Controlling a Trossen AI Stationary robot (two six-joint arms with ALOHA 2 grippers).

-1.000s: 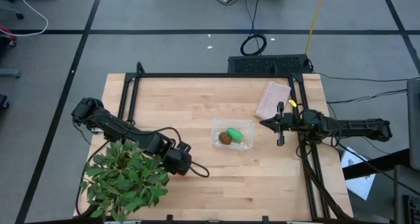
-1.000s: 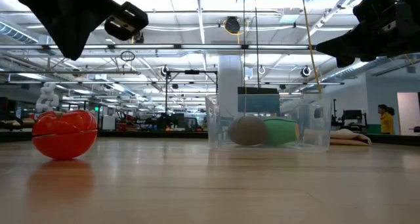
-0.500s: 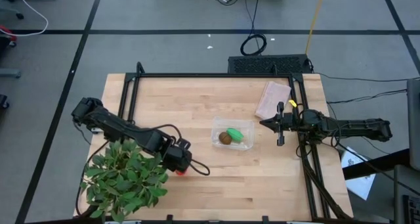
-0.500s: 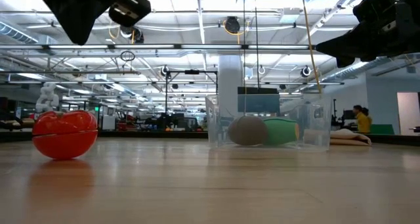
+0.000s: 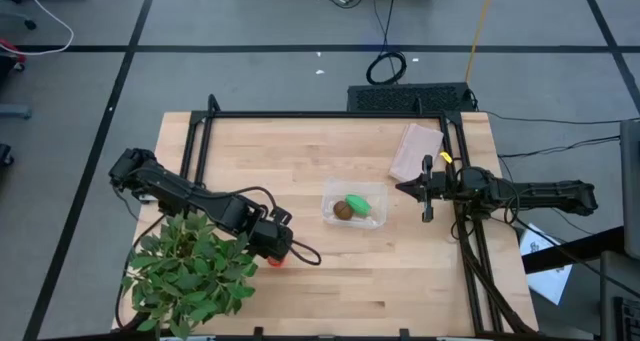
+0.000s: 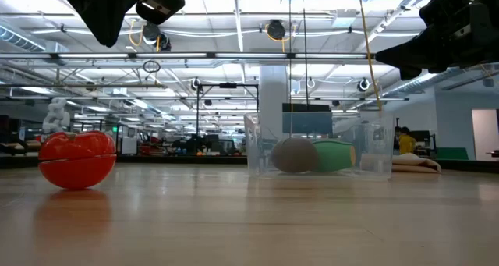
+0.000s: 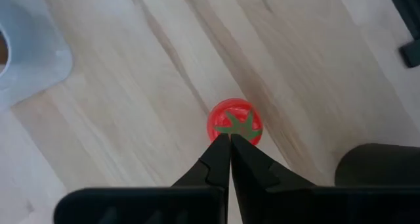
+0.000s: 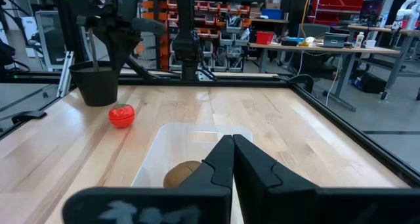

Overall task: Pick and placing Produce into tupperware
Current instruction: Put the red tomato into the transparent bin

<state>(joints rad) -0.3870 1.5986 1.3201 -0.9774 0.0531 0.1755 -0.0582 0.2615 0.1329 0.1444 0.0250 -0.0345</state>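
Two pieces already lie in the tupperware [image 5: 354, 207] at mid-tabletop: the brown kiwi [image 5: 343, 210] and the green piece [image 5: 359, 204], side by side. The tomato [image 7: 234, 122] is left, a glossy red ball with a green star top, on bare wood left of the container beside the leafy plant [image 5: 190, 269]. My left gripper [image 7: 230, 140] hangs above it, jaws closed and empty. My right gripper [image 5: 428, 189] waits right of the container, jaws closed.

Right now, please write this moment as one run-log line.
left gripper: shut, above tomato | right gripper: shut, waits beside tupperware | inside: kiwi, green piece
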